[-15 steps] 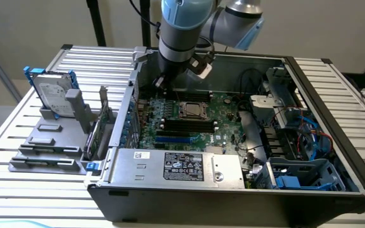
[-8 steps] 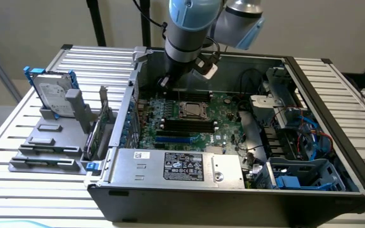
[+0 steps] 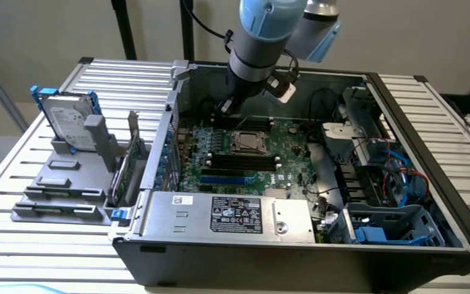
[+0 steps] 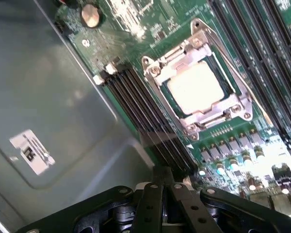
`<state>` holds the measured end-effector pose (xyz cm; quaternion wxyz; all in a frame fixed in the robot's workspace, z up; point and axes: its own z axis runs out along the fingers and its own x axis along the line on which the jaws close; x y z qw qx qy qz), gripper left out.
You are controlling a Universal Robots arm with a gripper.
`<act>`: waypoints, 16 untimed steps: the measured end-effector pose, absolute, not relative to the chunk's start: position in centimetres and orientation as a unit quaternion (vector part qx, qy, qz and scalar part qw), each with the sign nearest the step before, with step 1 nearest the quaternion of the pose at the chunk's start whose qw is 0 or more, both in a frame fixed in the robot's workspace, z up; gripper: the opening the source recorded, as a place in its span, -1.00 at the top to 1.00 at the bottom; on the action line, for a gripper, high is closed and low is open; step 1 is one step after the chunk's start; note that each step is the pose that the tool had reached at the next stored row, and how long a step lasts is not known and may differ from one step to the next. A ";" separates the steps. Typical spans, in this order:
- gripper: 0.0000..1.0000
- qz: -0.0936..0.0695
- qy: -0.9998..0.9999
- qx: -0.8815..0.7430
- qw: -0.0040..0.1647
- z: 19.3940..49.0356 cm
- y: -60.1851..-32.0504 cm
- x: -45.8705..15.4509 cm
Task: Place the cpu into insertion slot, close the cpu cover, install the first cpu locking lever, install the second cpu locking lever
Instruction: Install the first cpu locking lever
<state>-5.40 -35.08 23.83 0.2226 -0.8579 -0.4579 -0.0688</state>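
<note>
The cpu (image 4: 194,87), a pale tan square, lies in the insertion slot (image 4: 167,104) on the green motherboard. The silvery cpu cover (image 4: 153,73) lies flat around it, and the chip shows through its window. A thin metal locking lever (image 4: 228,63) runs along one side of the cover; whether it is latched I cannot tell. My gripper (image 4: 162,179) is shut with nothing in it, hovering over the black memory slots (image 4: 136,97) beside the socket. In the exterior view the gripper (image 3: 228,105) hangs inside the open case, just behind the socket (image 3: 247,142).
The grey case wall (image 4: 43,97) stands close beside the gripper. More memory slots (image 3: 239,162) lie in front of the socket. The power supply (image 3: 227,214) fills the case's front. Cables and a blue drive cage (image 3: 390,226) sit at the exterior view's right. A hard drive (image 3: 68,119) stands outside at the left.
</note>
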 end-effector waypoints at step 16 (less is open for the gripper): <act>0.79 -0.066 -0.458 -0.860 0.216 21.4 -35.2 -5.2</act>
